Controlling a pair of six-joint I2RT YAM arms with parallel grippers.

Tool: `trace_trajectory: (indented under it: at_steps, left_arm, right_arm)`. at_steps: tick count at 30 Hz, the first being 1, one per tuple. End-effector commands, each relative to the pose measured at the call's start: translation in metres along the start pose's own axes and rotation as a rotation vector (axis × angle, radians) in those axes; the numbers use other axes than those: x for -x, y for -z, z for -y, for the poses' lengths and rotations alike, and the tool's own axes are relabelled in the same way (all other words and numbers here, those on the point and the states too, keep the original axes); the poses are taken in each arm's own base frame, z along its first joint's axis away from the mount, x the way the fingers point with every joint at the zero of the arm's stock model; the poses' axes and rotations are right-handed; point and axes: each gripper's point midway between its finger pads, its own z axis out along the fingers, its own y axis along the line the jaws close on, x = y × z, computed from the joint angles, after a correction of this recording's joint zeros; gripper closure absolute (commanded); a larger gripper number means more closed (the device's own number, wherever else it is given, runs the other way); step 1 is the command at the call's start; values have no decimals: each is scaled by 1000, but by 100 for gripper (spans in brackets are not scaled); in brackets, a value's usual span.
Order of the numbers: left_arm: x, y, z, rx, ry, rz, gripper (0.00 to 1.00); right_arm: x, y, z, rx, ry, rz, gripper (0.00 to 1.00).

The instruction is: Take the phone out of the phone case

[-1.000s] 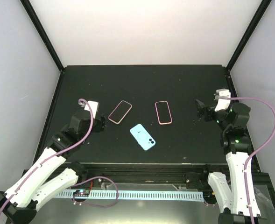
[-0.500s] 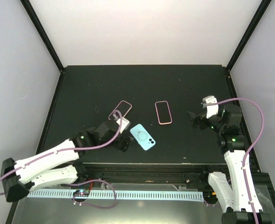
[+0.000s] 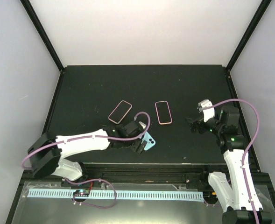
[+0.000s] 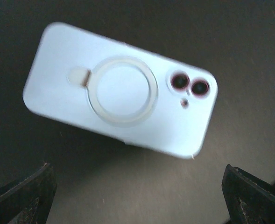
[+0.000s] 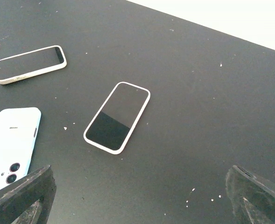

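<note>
Pale blue silicone is showing on the back of the phone case [image 4: 121, 88], which is lying flat on the black surface [image 3: 174, 84] near its front edge, back side up. A raised ring is sitting at the middle of the case. The phone [image 4: 200, 87] is sitting inside it, with only its two red-rimmed camera lenses showing through the corner cut-out.

The left fingers [image 4: 25, 200] are hanging spread wide above the case, one tip at each lower corner of the left wrist view, and nothing is lying between them. They are not touching the case. From the top view, the left arm is reaching across the front of the surface, and its gripper is covering the far-left end of the case [image 3: 150, 141].

The right fingers [image 5: 25, 196] are also standing spread wide and holding nothing. In the top view they [image 3: 194, 125] are hovering over the right side of the surface, well apart from the case and pointing toward it.

Two more phones are lying screen up farther back. The left pink-rimmed phone [image 3: 120, 112] is sitting just beyond the left arm's wrist. The right pink-rimmed phone [image 3: 163, 112] is lying between the case and the right fingers' side.
</note>
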Motion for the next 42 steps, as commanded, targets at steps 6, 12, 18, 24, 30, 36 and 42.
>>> trace_trajectory:
  at_steps: [6,12,18,24,30,36,42]
  left_arm:
    - [107,-26,-21,34,117,111,1]
    - [132,-63,-35,46,122,61,1]
    - [112,-97,-43,51,124,-47,1]
    - [75,-89,-40,4,154,-81,1]
    - [17,-69,-24,-91,169,-108,1]
    - [-49,-47,19,-146,120,-170,1]
    - [-43,-24,24,-74,44,-91,1]
  right_arm:
    - [-8,-4,-6,33,27,-21,0]
    - [-10,-6,-5,35,25,-33,0]
    - [-11,-6,-5,34,25,-36,0]
    - [-12,-7,-4,32,23,-42,0]
    - [-14,-10,-2,30,17,-56,0]
    - [-14,-9,-2,23,17,-55,0]
    - [-13,-8,-1,19,24,-52,0]
